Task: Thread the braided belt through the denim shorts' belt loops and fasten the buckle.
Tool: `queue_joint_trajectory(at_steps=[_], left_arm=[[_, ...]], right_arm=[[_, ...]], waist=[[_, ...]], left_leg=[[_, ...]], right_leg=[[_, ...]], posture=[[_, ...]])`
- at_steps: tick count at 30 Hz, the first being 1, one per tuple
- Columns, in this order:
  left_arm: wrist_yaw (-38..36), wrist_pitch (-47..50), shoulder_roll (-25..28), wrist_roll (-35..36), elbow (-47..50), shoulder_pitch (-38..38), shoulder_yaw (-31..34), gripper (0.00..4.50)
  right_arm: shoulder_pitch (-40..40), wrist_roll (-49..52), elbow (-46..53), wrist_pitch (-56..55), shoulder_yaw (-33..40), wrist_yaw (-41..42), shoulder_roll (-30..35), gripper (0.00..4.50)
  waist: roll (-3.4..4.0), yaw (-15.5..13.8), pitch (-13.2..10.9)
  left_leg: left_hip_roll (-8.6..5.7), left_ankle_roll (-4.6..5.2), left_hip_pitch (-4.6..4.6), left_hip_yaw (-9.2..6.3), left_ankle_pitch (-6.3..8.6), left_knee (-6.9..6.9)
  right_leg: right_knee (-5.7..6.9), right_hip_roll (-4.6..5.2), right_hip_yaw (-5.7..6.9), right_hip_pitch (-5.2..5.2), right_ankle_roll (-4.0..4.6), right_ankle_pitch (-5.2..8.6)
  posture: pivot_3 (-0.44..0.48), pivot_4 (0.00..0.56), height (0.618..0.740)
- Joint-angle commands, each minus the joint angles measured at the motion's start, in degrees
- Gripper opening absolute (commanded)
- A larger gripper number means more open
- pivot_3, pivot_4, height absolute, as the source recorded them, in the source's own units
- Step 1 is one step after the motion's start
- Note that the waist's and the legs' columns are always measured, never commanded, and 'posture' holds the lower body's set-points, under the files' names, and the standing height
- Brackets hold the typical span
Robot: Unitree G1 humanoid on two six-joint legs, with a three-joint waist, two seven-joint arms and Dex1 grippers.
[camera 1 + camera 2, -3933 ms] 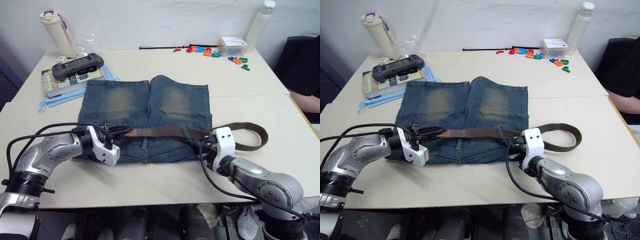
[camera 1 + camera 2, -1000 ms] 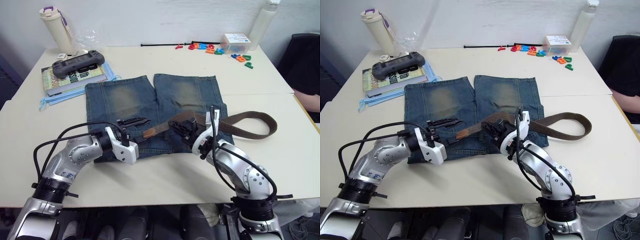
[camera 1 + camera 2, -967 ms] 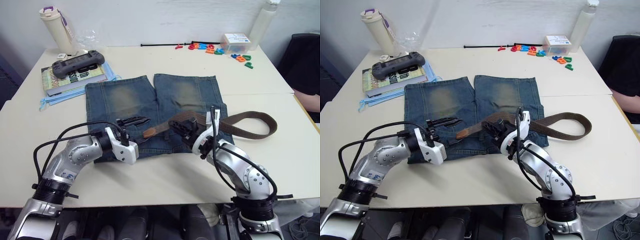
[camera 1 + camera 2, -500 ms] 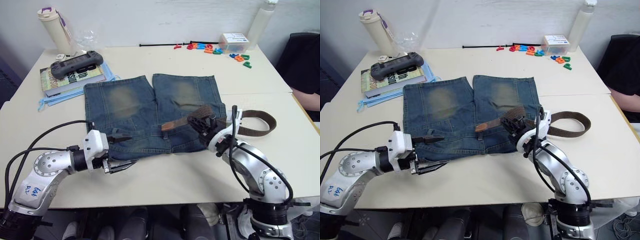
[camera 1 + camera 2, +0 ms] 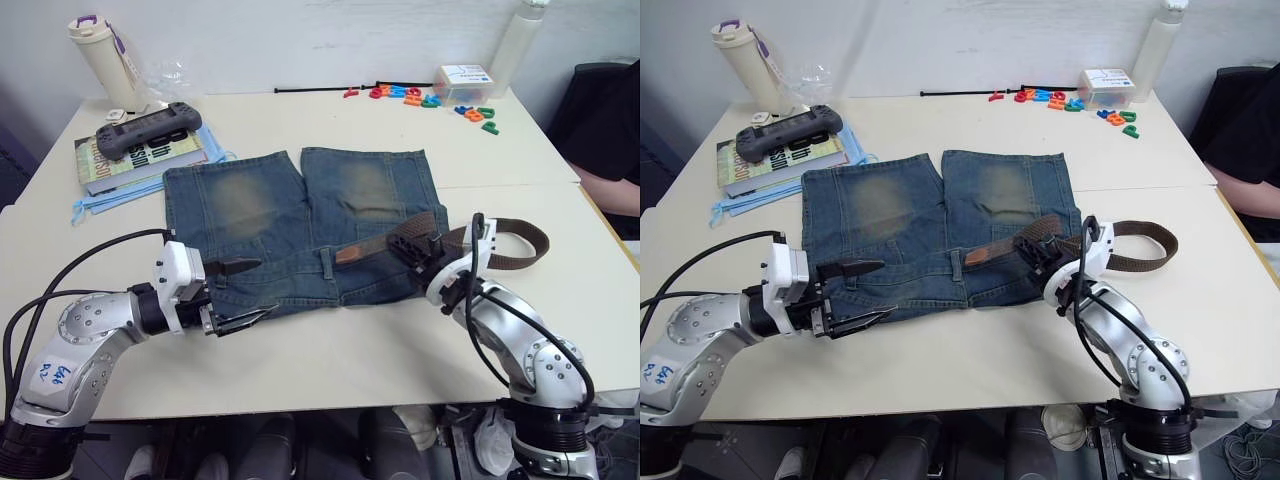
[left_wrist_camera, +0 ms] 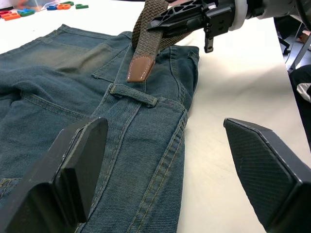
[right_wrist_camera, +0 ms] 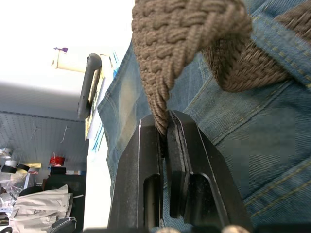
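- The shorts (image 5: 300,225) are spread flat on the surface (image 5: 330,355), waistband nearest the robot.
- Behind them are seen a book (image 5: 135,160) with a game controller (image 5: 150,128) on it, a bottle (image 5: 98,60) and coloured letters (image 5: 440,100).
- The right gripper (image 5: 408,243) is clamped on the belt (image 5: 385,238), whose tan tip lies beside a loop (image 6: 133,95).
- The left gripper (image 5: 245,290) is held with jaws wide apart at the waistband edge, holding nothing.

Bare table (image 5: 330,340) before the denim shorts (image 5: 290,215)
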State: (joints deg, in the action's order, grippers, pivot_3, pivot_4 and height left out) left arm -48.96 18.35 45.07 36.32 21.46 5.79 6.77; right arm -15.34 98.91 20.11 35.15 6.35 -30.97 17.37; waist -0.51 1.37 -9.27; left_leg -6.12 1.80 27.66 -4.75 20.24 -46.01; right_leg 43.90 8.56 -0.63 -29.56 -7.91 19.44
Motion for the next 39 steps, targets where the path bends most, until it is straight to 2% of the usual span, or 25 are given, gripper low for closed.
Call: queue_joint_trajectory(at_steps=[1,20,23,29,39], left_arm=[[0.03,-0.02,-0.41,-0.22,0.98,0.62,1.90,4.21],[0.09,0.58,-2.20,-2.48,0.08,2.54,1.70,4.21],[0.03,0.76,-2.57,-2.79,0.30,2.75,1.43,4.21],[-0.13,1.10,-3.17,-3.26,0.53,2.96,1.27,4.21],[-0.03,1.59,-3.59,-3.80,0.72,3.12,1.37,4.21]], right_arm=[[-1.35,-2.33,1.08,0.37,-0.99,1.71,-0.59,0.00],[-1.83,-10.75,-0.94,5.14,-5.93,5.41,-6.09,0.00],[-1.77,-12.58,-2.25,5.48,-4.80,7.64,-5.61,0.00],[-3.53,-17.32,-1.88,6.63,-1.33,13.97,-0.43,0.00],[-6.53,-24.79,2.59,10.21,-4.38,16.00,0.96,0.00]], waist=[[0.00,0.03,0.00],[0.01,0.22,0.00],[0.01,0.23,-0.01],[0.01,0.08,-0.01],[0.01,0.07,-0.01]], left_leg=[[0.00,0.00,0.00,0.00,0.00,0.00],[0.01,-0.08,-0.02,-0.05,-0.02,0.02],[0.01,-0.08,-0.05,-0.05,-0.02,0.03],[-0.02,-0.08,-0.04,-0.05,-0.02,0.03],[0.00,-0.10,0.00,-0.11,-0.03,0.04]], right_leg=[[0.00,0.00,0.00,0.00,0.00,0.00],[0.01,-0.03,0.03,-0.01,0.00,0.00],[0.03,-0.05,0.08,-0.01,0.01,0.00],[0.01,-0.02,0.14,0.00,0.01,0.00],[-0.03,0.01,0.09,0.01,0.01,0.01]], posture=[[0.000,0.150,0.654],[0.000,0.150,0.654],[0.000,0.150,0.654],[0.000,0.150,0.654],[0.000,0.150,0.654]])
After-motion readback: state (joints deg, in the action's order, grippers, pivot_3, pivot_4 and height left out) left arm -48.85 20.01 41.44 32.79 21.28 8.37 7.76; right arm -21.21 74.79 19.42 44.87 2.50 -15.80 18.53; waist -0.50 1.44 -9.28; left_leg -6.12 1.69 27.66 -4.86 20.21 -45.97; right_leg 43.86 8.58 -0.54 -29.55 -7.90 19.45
